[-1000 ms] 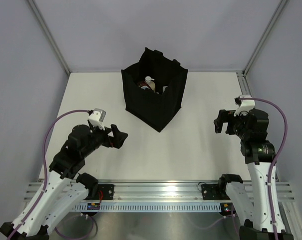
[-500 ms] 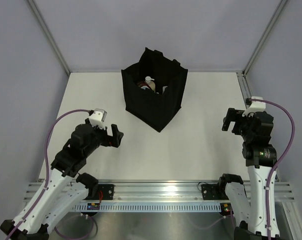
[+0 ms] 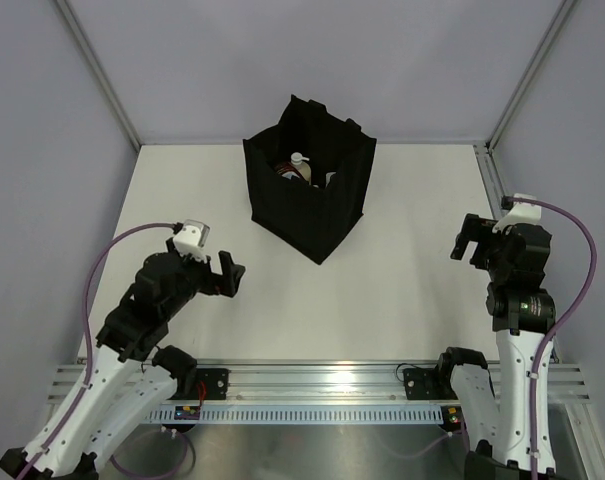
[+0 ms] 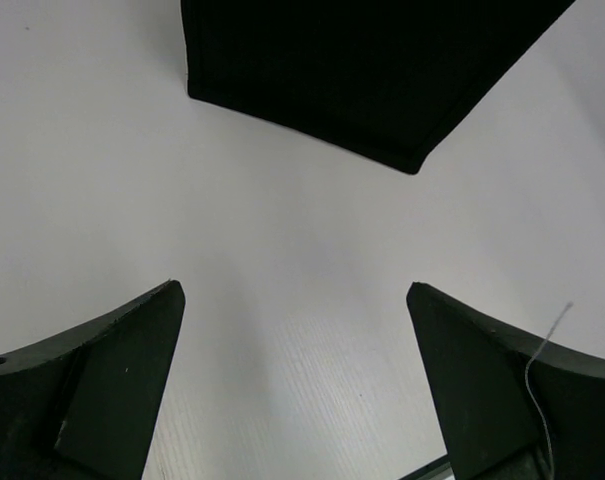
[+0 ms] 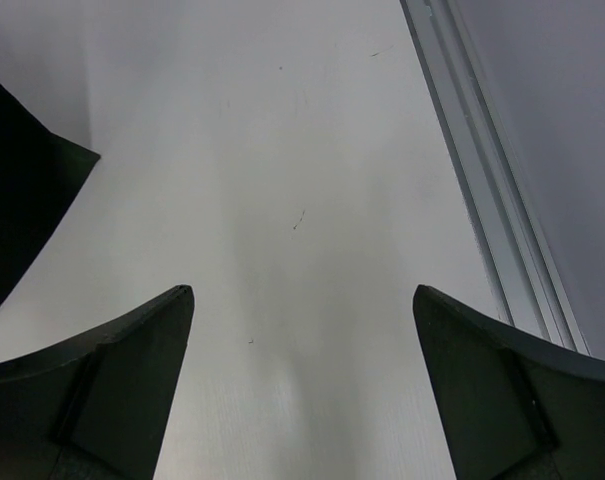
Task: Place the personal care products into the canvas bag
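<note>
- At the back of the white table [image 3: 402, 290] stands the black canvas bag [image 3: 317, 205], upright and open on top.
- Inside it sit bottles [image 3: 300, 168]; 1 has a white cap.
- Left claw [image 3: 229, 275] is wide open and holds nothing, near the bag's front left.
- Right claw [image 3: 467, 238] is wide open too, holding nothing, off to the bag's right.

The black canvas bag [image 3: 317, 215] stands upright and open on the far middle of the table [image 3: 402, 290], with one corner turned toward the near edge. Inside it lies a bottle [image 3: 299, 162] with a white cap; other products beside it are too dark to tell apart.
</note>
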Controlling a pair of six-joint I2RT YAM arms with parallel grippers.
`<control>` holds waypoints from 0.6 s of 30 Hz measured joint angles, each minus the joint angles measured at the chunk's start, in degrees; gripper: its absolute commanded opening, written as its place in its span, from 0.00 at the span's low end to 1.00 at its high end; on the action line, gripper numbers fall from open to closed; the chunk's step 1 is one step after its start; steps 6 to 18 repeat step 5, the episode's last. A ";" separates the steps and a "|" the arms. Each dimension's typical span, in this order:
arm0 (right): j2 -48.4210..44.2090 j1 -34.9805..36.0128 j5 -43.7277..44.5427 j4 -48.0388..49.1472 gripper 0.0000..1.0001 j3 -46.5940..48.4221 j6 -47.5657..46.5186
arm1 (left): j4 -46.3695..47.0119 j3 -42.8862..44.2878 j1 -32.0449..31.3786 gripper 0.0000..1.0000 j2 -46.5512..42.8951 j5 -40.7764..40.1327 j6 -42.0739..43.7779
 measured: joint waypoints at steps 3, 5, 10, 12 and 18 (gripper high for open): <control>-0.24 -0.55 0.09 0.00 0.99 0.00 0.00 | 0.04 0.00 0.00 0.99 -0.83 0.20 -0.02; -0.44 -0.81 0.09 0.00 0.99 0.00 -0.02 | 0.02 0.00 0.00 0.99 -0.98 0.22 -0.02; -0.44 -0.81 0.09 0.00 0.99 0.00 -0.02 | 0.02 0.00 0.00 0.99 -0.98 0.22 -0.02; -0.44 -0.81 0.09 0.00 0.99 0.00 -0.02 | 0.02 0.00 0.00 0.99 -0.98 0.22 -0.02; -0.44 -0.81 0.09 0.00 0.99 0.00 -0.02 | 0.02 0.00 0.00 0.99 -0.98 0.22 -0.02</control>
